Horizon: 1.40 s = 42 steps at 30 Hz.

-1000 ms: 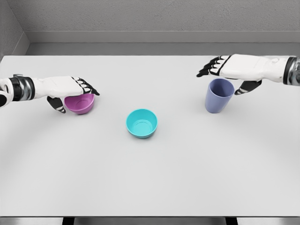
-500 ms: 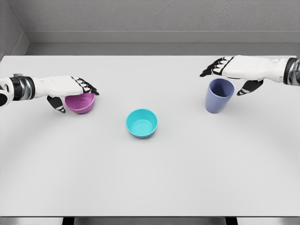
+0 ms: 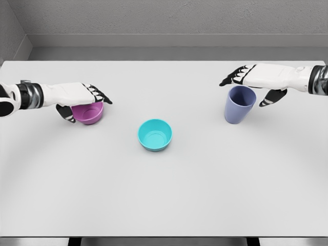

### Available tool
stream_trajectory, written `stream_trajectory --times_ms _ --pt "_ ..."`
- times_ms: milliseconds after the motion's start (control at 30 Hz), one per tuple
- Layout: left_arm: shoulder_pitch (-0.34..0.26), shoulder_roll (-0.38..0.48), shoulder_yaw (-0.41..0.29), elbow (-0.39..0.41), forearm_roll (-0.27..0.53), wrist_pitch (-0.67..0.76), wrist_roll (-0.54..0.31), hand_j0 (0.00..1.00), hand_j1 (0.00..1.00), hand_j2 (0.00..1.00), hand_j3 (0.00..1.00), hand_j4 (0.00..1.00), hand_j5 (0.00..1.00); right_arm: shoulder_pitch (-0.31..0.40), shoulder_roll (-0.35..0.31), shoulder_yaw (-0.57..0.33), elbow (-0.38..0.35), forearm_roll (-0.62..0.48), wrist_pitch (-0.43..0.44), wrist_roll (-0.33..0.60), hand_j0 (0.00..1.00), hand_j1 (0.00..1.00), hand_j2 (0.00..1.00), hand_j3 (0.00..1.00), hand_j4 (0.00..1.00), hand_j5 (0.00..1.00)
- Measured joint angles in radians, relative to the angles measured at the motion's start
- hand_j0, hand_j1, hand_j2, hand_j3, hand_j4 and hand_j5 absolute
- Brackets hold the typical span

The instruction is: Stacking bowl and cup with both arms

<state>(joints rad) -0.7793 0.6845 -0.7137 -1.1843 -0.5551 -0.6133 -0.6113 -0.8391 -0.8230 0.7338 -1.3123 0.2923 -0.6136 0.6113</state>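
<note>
Both hands had crept slightly rightward since the earlier frame. Left hand lay flat over the purple bowl at table left, fingers extended, thumb beside its wall, grip unconfirmed. Right hand hovered open above the blue cup. Teal bowl sat centre, untouched.

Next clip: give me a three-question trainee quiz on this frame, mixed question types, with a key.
1. True or false: the teal bowl sits between the purple bowl and the cup.
2. Which hand is over the cup? A) left hand B) right hand C) neither
3. Fill in: the purple bowl, teal bowl and cup all stand on the ____.

Key: 1 true. 2 B. 3 table.
</note>
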Motion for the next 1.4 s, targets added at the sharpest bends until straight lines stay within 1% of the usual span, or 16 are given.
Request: stream_trajectory --times_ms 267,400,767,800,900,1000,1033,1133,1200,1400 --pt "0.002 -0.001 -0.003 0.0 -0.003 0.0 0.0 1.0 1.0 1.0 1.0 1.0 1.0 -0.002 -0.001 0.001 0.021 0.001 0.0 0.0 1.0 1.0 1.0 1.0 1.0 1.0" --pt "0.003 -0.001 -0.006 0.001 -0.004 0.0 0.0 1.0 1.0 1.0 1.0 1.0 1.0 -0.003 0.0 0.001 0.027 0.026 0.0 0.0 1.0 1.0 1.0 1.0 1.0 1.0" --pt "0.002 0.0 -0.015 0.006 -0.004 0.0 0.0 1.0 1.0 1.0 1.0 1.0 1.0 -0.012 0.02 0.003 0.039 0.036 0.0 0.0 1.0 1.0 1.0 1.0 1.0 1.0" --pt "0.003 0.0 -0.015 0.006 -0.004 0.0 0.0 0.99 0.99 0.99 0.99 0.99 0.99 -0.015 0.021 0.003 0.04 0.036 0.0 0.0 1.0 1.0 1.0 1.0 1.0 1.0" --pt "0.002 0.001 -0.015 0.006 -0.004 0.0 0.0 0.89 0.89 0.89 0.89 0.89 0.89 -0.015 0.021 0.003 0.038 0.037 0.0 0.0 1.0 1.0 1.0 1.0 1.0 1.0" --pt "0.003 0.001 -0.015 0.006 -0.008 0.0 0.0 0.71 0.71 0.71 0.71 0.71 0.71 -0.015 0.02 0.003 0.034 0.038 0.0 0.0 1.0 1.0 1.0 1.0 1.0 1.0" --pt "0.003 0.001 -0.015 0.006 -0.009 0.0 0.0 0.67 0.67 0.67 0.67 0.67 0.67 -0.015 0.02 0.003 0.032 0.038 0.0 0.0 1.0 1.0 1.0 1.0 1.0 1.0" --pt "0.003 0.001 -0.016 0.005 -0.011 0.0 0.0 0.62 0.62 0.62 0.62 0.62 0.62 -0.014 0.018 0.004 0.03 0.038 0.0 0.0 1.0 1.0 1.0 1.0 1.0 1.0" --pt "0.003 0.001 -0.016 0.005 -0.012 0.0 0.0 0.61 0.61 0.61 0.61 0.61 0.61 -0.015 0.018 0.012 0.029 0.038 0.0 0.0 1.0 1.0 1.0 1.0 1.0 1.0" --pt "0.0 0.006 -0.018 0.005 -0.012 0.0 0.0 0.61 0.61 0.61 0.61 0.61 0.61 -0.015 0.016 0.022 0.023 0.038 0.0 0.0 1.0 1.0 1.0 1.0 1.0 1.0"
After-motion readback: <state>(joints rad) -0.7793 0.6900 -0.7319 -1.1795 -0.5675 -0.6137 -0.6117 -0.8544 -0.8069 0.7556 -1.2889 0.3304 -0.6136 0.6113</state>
